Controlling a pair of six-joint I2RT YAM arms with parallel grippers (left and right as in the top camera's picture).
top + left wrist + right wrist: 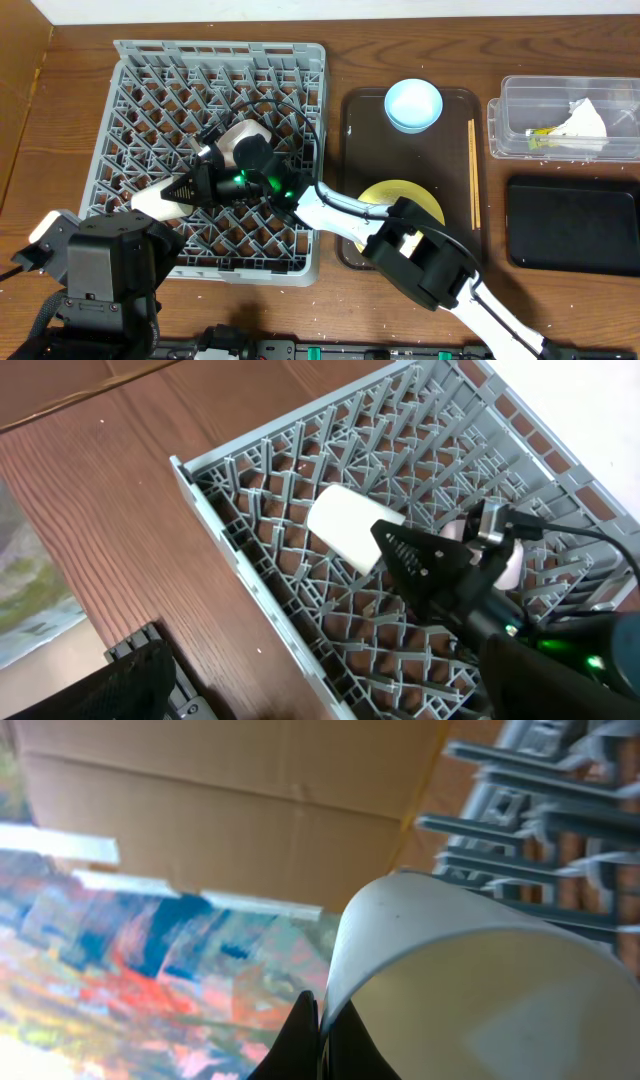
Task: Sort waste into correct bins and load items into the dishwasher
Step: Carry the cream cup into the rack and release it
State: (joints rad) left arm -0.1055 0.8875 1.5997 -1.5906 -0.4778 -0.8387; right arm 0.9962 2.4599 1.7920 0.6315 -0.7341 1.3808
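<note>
On the wooden bench point(400, 30), the left end effector point(140, 680) shows only as a dark edge low in its own wrist view, so I cannot tell whether it is spread or pressed together. The right end effector point(318, 1025) reaches leftward over the grey dish rack point(150, 90), pinching the rim of the small white cup point(236, 140). The cup is tipped on its side over the pegs near the rack's left side; I cannot tell whether it touches them. To the right, the dark brown tray point(350, 150) holds the pale yellow plate point(405, 195), partly under the right arm, the chopsticks point(473, 170) along its right side and the light blue cup point(413, 103) at its far end. Further right lies the flat black bin point(570, 225), and beyond it the clear tub point(510, 120) holding the crumpled napkin point(585, 122).
</note>
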